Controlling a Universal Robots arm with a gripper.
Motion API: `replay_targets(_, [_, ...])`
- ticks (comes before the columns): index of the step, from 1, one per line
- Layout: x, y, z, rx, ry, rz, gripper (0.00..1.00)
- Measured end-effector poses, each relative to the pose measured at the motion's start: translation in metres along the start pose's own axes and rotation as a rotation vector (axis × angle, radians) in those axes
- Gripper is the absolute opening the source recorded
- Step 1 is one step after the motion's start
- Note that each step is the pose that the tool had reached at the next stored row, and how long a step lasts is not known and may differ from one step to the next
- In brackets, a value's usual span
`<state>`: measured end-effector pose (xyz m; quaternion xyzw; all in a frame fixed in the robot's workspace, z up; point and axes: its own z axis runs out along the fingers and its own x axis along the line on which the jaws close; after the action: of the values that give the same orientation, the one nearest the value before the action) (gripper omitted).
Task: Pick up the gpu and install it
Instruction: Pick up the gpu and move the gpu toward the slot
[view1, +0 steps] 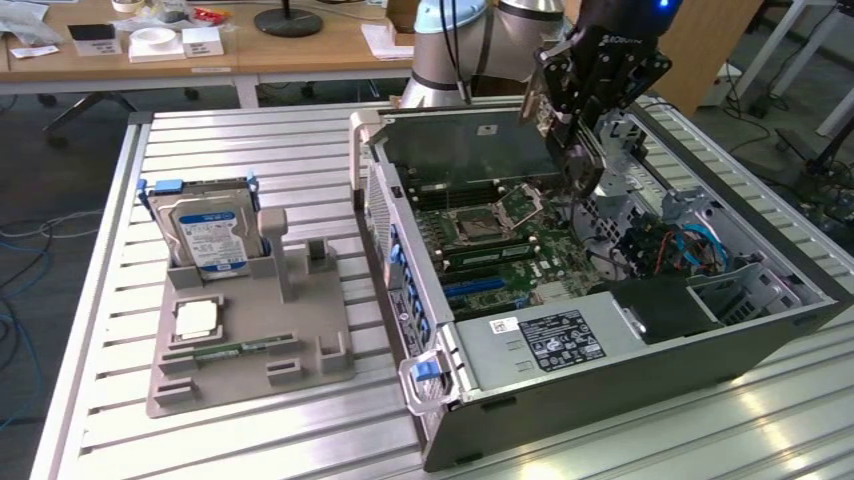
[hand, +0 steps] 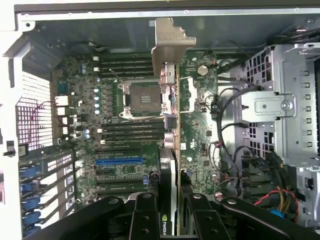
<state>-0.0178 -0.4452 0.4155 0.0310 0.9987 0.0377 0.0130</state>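
Note:
The gpu (view1: 579, 160) hangs edge-on above the open computer case (view1: 747, 330), over the motherboard (view1: 514, 250). My gripper (view1: 574, 115) is shut on it, one black finger on each face. In the wrist view the gpu (hand: 170, 110) shows as a thin dark board running lengthwise. Its silver bracket (hand: 170, 42) is at the far end, near the case wall. The fingers (hand: 145, 220) clamp the card at its near end, where my gripper (hand: 171, 226) closes on it. The card is above the board, beside the processor socket (hand: 142, 97), and apart from the slots.
A blue expansion slot (hand: 120, 161) lies on the motherboard beside the card. The metal drive cage (hand: 280, 110) and loose cables (hand: 235, 165) stand close on the card's other side. On the exterior view's left, a grey fixture (view1: 247, 345) holds an upright hard drive (view1: 207, 235) and a green memory stick (view1: 240, 349).

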Motion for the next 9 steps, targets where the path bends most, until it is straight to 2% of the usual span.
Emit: replay_targets(9, [-0.024,0.0017,0.0007,-0.0001,0.0000,0.000,0.27])
